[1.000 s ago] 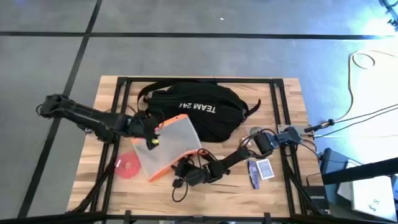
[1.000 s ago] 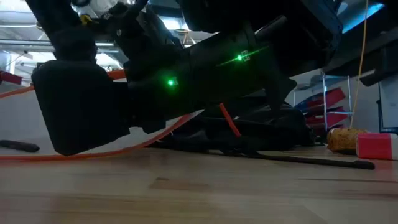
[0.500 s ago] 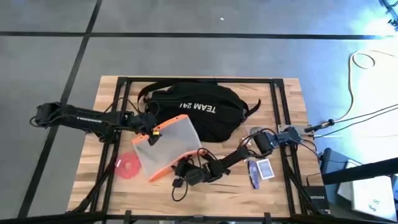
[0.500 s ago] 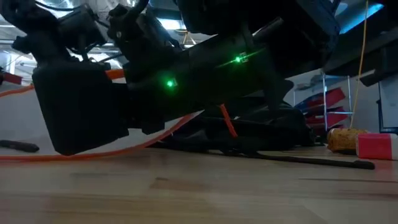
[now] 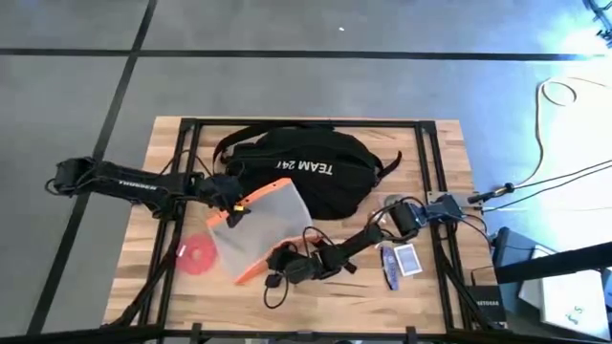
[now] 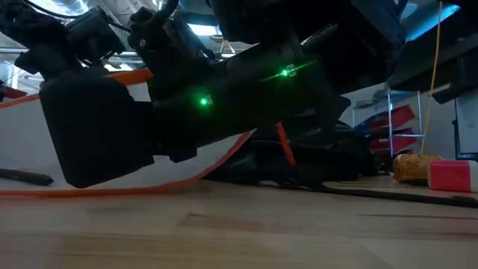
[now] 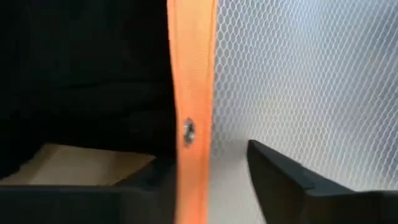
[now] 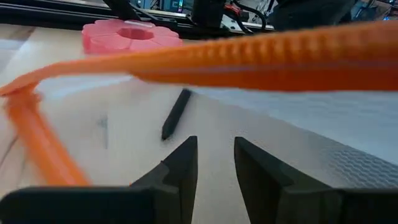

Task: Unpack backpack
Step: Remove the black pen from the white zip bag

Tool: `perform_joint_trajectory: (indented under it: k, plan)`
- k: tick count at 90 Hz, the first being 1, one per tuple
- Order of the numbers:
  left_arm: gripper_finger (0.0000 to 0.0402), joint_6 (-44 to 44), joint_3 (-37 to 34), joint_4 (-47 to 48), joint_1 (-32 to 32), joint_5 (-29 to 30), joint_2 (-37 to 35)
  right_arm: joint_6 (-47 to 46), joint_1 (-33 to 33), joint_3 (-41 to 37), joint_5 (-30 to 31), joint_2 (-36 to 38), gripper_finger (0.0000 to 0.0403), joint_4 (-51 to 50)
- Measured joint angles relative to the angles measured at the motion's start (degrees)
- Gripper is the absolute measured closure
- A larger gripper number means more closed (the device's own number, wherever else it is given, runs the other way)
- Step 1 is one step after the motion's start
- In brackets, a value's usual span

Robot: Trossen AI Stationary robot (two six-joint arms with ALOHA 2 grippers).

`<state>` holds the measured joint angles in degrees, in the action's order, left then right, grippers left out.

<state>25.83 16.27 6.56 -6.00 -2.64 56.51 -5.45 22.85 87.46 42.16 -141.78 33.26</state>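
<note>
- High view: the large black soft fabric backpack (image 5: 301, 177) with white "TEAM 247" lettering lies at the middle of the wooden slatted worktop (image 5: 445, 153), toward its far edge, its black straps curling toward both far corners.
- Just in front of the backpack lies a translucent mesh pouch with orange trim (image 5: 258, 229), one corner overlapping the backpack's near edge.
- The left pincer (image 5: 232, 204) reaches in from the left edge and sits at the pouch's far-left corner; in the left wrist view its two dark fingers (image 7: 292, 183) stand either side of the orange trim strip (image 7: 191, 93), grasping that edge.
- The right pincer (image 5: 277, 263) stretches low from the right edge to the pouch's near corner; in the right wrist view its two fingers (image 8: 180, 163) sit close together with a narrow gap, under a raised band of orange trim. Whether they pinch the pouch fabric I cannot tell.
- A pink flower-shaped disc (image 5: 197, 253) rests on the worktop beside the pouch, toward the near-left corner.
- A small blue-and-white card (image 5: 407, 259) and a purple wrapped item (image 5: 389, 268) lie near the right edge.
- A thin black pen (image 8: 175, 114) shows through the pouch in the right wrist view.
- Low view: dark arm housing with green lights (image 6: 203, 101) fills the frame; the pouch's orange trim (image 6: 112, 191) sags to the worktop beneath it.
</note>
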Motion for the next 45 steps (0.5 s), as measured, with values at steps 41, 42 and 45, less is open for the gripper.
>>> perform_joint_trajectory:
  k: [41, 42, 45]
  plan:
    - [0.0401, 11.0, 0.0, -18.9, 5.0, -7.8, 0.0, -4.6, 3.6, 0.0, 12.5, 6.8, 0.0334, -28.5]
    - [0.0401, 11.3, 0.0, -19.7, 5.2, -7.9, 0.0, -5.1, 3.5, 0.0, 12.6, 6.8, 0.0336, -29.1]
    - [0.0401, 12.2, 0.0, -22.1, 5.8, -8.4, 0.0, -6.6, 3.4, 0.0, 12.6, 6.8, 0.0344, -31.1]
